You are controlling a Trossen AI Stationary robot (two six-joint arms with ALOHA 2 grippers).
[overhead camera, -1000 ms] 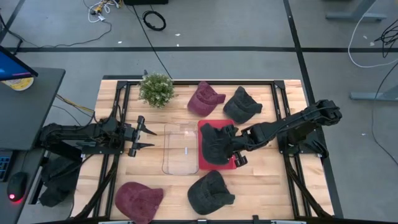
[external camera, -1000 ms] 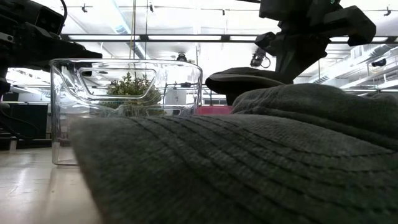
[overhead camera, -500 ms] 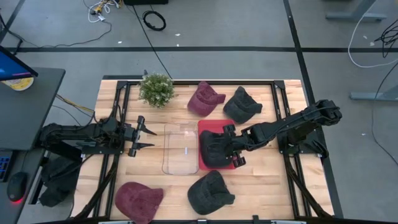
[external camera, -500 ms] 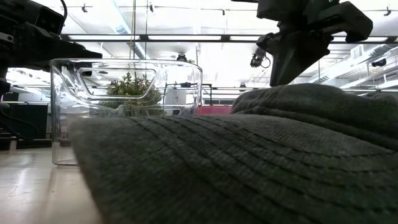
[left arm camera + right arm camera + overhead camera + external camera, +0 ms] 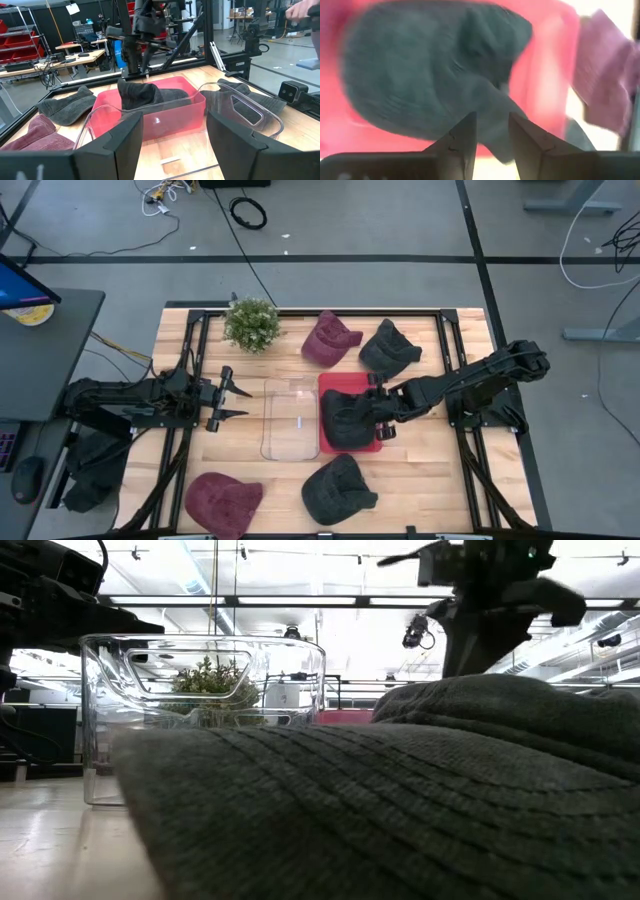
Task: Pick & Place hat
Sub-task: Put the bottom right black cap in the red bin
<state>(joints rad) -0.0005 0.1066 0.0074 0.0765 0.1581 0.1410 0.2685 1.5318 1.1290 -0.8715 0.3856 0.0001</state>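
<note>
A dark grey hat (image 5: 345,418) lies slumped in the red bin (image 5: 335,380) at the table's middle; the left wrist view also shows the hat (image 5: 145,94) in the bin (image 5: 175,111). My right gripper (image 5: 381,420) hangs over the hat's right side, pointing steeply down. It is open (image 5: 492,132), with nothing between its fingers; the hat (image 5: 420,85) shows beyond them. My left gripper (image 5: 238,402) waits open at the table's left, level, facing the clear bin (image 5: 290,420).
Loose hats lie around the bins: a maroon one (image 5: 330,337) and a dark one (image 5: 390,348) at the far side, a dark one (image 5: 338,490) and a maroon one (image 5: 222,502) at the near edge. A small potted plant (image 5: 251,323) stands far left.
My right gripper has let go of the dark grey hat. The hat's brim, held up above the red bin a second ago, has dropped into the bin. The gripper has rolled about its wrist and tipped, staying over the bin.
</note>
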